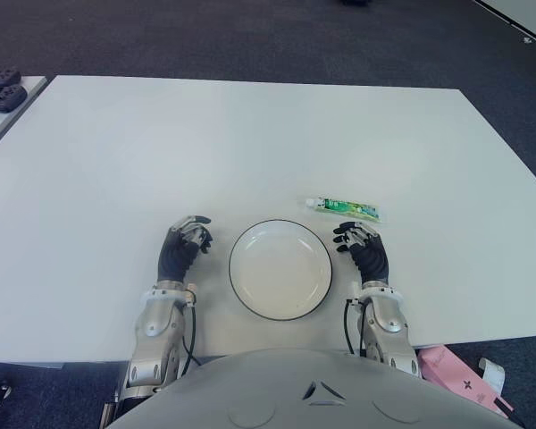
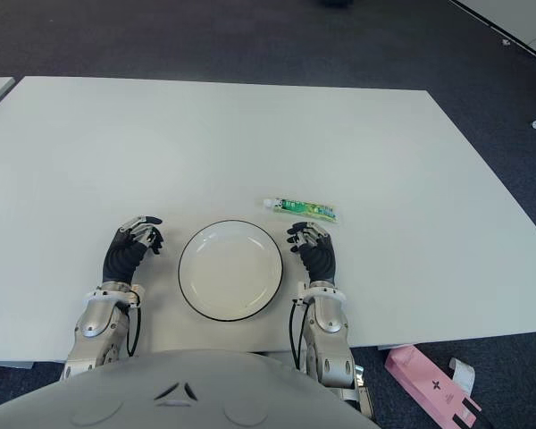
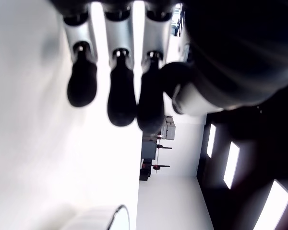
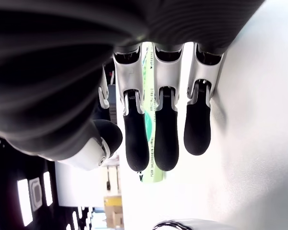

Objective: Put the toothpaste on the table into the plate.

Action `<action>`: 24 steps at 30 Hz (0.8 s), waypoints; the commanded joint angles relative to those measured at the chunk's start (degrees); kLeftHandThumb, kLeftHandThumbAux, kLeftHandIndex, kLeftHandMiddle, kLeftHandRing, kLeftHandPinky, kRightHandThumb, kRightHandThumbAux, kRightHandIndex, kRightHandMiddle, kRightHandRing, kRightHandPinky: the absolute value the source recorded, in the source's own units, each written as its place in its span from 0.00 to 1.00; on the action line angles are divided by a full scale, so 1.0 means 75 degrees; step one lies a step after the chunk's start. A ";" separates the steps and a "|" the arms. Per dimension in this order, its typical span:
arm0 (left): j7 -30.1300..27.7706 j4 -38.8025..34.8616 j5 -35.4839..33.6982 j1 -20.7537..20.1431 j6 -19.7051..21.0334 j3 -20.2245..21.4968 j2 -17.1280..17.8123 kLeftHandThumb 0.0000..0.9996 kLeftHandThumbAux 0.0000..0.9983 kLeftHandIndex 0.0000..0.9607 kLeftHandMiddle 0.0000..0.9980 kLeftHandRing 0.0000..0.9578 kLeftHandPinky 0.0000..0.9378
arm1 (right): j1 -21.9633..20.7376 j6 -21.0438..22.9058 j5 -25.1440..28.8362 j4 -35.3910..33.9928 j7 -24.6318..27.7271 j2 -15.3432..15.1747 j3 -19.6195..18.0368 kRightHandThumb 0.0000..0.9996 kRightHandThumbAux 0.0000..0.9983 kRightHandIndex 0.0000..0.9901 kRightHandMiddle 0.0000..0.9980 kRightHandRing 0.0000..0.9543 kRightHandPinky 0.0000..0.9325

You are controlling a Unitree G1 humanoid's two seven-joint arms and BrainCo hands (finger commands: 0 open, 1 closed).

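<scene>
A green and white toothpaste tube [image 1: 344, 208] lies flat on the white table [image 1: 250, 143], just beyond my right hand [image 1: 359, 238]. A white plate [image 1: 280, 269] with a dark rim sits near the table's front edge, with nothing in it. The right hand shows to the right of the plate, fingers relaxed and holding nothing; in the right wrist view the toothpaste tube [image 4: 149, 120] shows behind the fingertips [image 4: 166, 143]. My left hand [image 1: 189, 236] shows to the left of the plate, fingers loosely curved and holding nothing.
A pink box [image 1: 464, 380] lies on the dark floor off the table's front right corner. Black items [image 1: 0, 89] sit on a second white surface at the far left. The plate's rim [image 3: 120, 213] shows in the left wrist view.
</scene>
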 commanded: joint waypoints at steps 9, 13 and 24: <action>0.0003 0.0233 0.0038 0.0062 0.0248 -0.0015 -0.0020 0.70 0.72 0.45 0.69 0.71 0.73 | 0.0060 0.0040 0.0012 0.0164 0.0023 0.0006 -0.0041 0.71 0.72 0.43 0.50 0.54 0.55; -0.0002 0.0248 0.0037 0.0058 0.0230 -0.0024 -0.0025 0.70 0.72 0.45 0.70 0.72 0.73 | 0.0065 0.0057 0.0008 0.0144 0.0009 0.0012 -0.0046 0.71 0.72 0.43 0.50 0.53 0.54; 0.0035 0.0232 0.0070 0.0055 0.0284 -0.0052 -0.0043 0.70 0.72 0.45 0.70 0.72 0.72 | 0.0061 -0.0291 -0.0037 0.0020 -0.0069 0.0020 -0.0092 0.71 0.73 0.43 0.49 0.52 0.53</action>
